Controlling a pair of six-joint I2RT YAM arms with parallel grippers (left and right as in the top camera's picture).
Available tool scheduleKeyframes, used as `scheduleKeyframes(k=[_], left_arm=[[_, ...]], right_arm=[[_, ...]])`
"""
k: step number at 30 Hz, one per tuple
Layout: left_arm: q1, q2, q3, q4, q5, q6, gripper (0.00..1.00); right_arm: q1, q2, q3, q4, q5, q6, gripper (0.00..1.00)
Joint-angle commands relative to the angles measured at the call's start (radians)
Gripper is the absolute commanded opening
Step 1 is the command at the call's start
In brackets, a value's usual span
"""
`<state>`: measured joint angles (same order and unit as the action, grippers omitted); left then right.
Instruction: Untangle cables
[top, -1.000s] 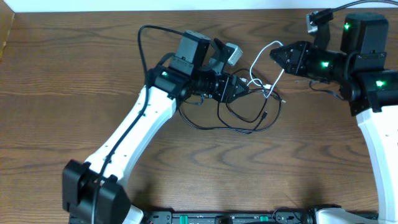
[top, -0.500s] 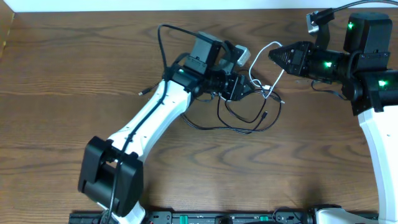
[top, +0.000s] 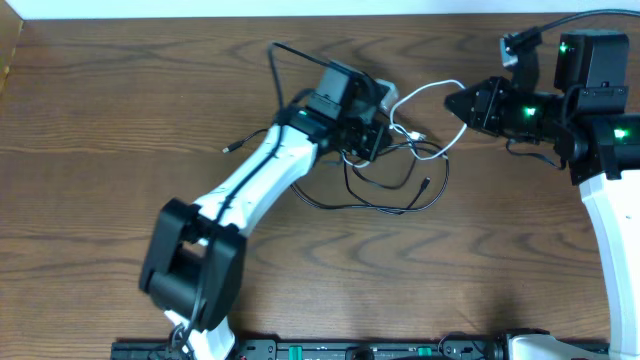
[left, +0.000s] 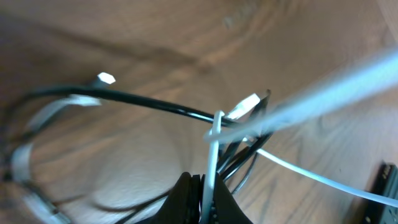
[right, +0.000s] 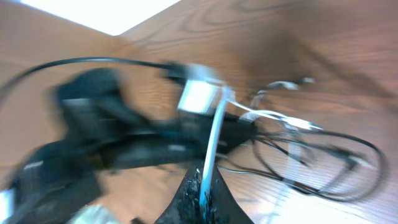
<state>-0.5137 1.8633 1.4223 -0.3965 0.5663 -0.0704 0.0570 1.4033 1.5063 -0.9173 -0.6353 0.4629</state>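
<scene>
left hand (left: 202, 188): closed on the thin flexible white cable (left: 213, 148), pinching it right under the crossing so the knot is pinned in place.
right hand (right: 203, 186): closed on the same white cable further along, on the right side of the brown wood-grain bench (top: 120, 100). Looks like the pulling end.
white cable: lifted off the bench and arcing between the two hands. Probably gripped at two points so the span can be drawn out of the loops.
black cable (top: 395, 211): thin flexible black cable, not gripped. Its loops lie slack on the bench under and between the hands, and strands cross the white one at the left hand.
tangle: not yet apart.
risk: pulling may drag the black loops along or tighten the crossing.
blur: both wrist views are smeared, so the exact wraps are unclear.
</scene>
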Motion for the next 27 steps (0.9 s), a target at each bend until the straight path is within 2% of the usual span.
scheduleKeyframes(k=[1,7,13,15,18,21,22,24,27], left_arm=[[0.037,-0.141,-0.001,-0.008,-0.048,0.010,0.07],[0.046,-0.336,-0.001,-0.037,-0.048,0.010,0.07],[0.046,-0.470,-0.001,-0.039,-0.048,-0.017,0.07],[0.046,-0.500,-0.001,-0.039,-0.048,-0.023,0.07],[0.046,-0.537,-0.001,-0.034,-0.048,-0.048,0.07],[0.046,-0.560,-0.001,-0.024,-0.048,-0.072,0.08],[0.046,-0.566,-0.001,-0.021,-0.048,-0.079,0.07],[0.046,-0.574,-0.001,-0.011,-0.048,-0.102,0.08],[0.046,-0.578,-0.001,0.009,-0.047,-0.127,0.07]], right_arm=[[-0.011,-0.010,0.006,-0.022,0.177,-0.019,0.01],[-0.011,0.004,-0.064,-0.019,0.398,-0.013,0.01],[-0.011,0.066,-0.121,-0.023,0.533,-0.005,0.01],[-0.011,0.095,-0.128,-0.026,0.543,-0.008,0.05],[-0.010,0.147,-0.128,-0.029,0.523,-0.025,0.25],[-0.011,0.177,-0.128,-0.016,0.432,-0.093,0.62],[-0.010,0.181,-0.128,-0.009,0.396,-0.122,0.68],[-0.010,0.183,-0.128,0.006,0.314,-0.196,0.75],[-0.010,0.180,-0.128,0.024,0.204,-0.291,0.76]])
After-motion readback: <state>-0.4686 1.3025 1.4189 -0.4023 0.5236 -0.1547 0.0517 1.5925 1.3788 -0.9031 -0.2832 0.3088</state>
